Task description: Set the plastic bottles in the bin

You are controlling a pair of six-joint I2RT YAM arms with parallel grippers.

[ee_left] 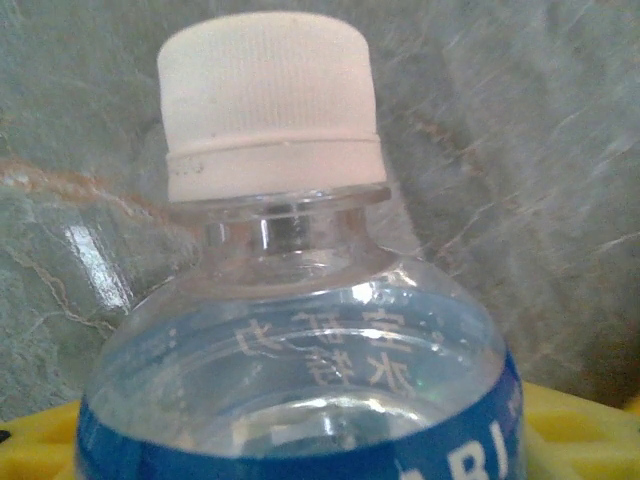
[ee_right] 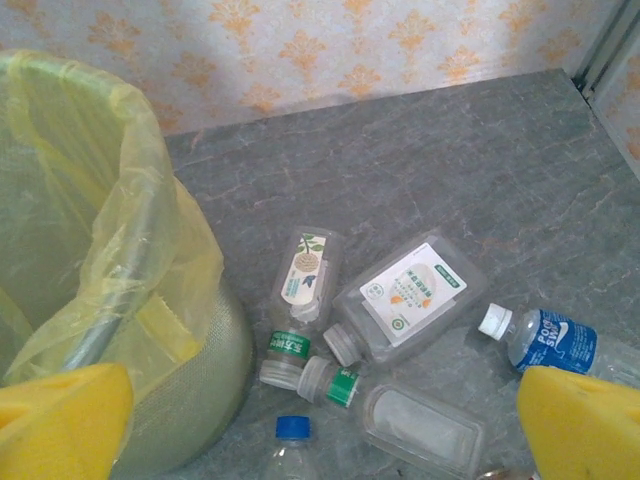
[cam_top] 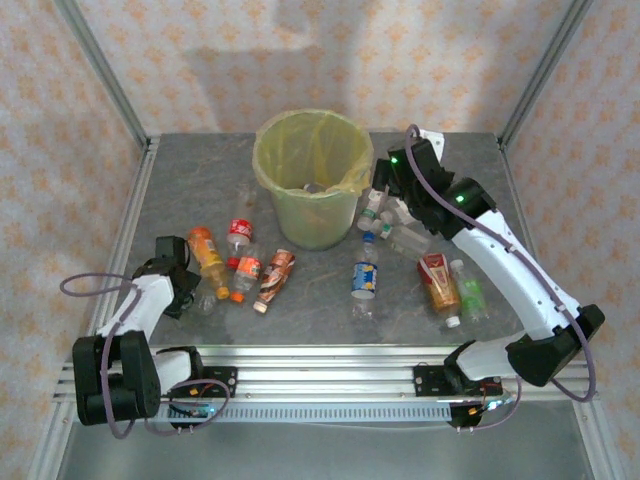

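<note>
The table (cam_top: 320, 315) carries everything. The bin (cam_top: 310, 215) stands at its far middle with bottles lying loose on both sides, so the task looks far from done.

The step in hand, I judge, is a pick on the left. The left gripper (cam_top: 183, 278) is low at the table's left side, with a blue-label bottle (ee_left: 300, 420) close against its camera and a yellow pad (ee_left: 590, 430) beside it. Whether the jaws have clamped it I cannot tell. Next comes a firm hold, a lift and a carry to the bin's rim.

The right gripper (ee_right: 320, 430) hangs wide apart, holding nothing, just right of the bin above a cluster of bottles.

The blue-label bottle shows Chinese characters reversed through the plastic, with white letters cut off below. Its cap (ee_left: 268, 100) is plain white. By the right gripper, a square bottle (ee_right: 405, 300) has a white label with an orange mark and a slim bottle (ee_right: 305, 285) has a leaf label, their text too small to read. A third bottle (ee_right: 548, 340) seems to read "PO…" over "SW…".
</note>
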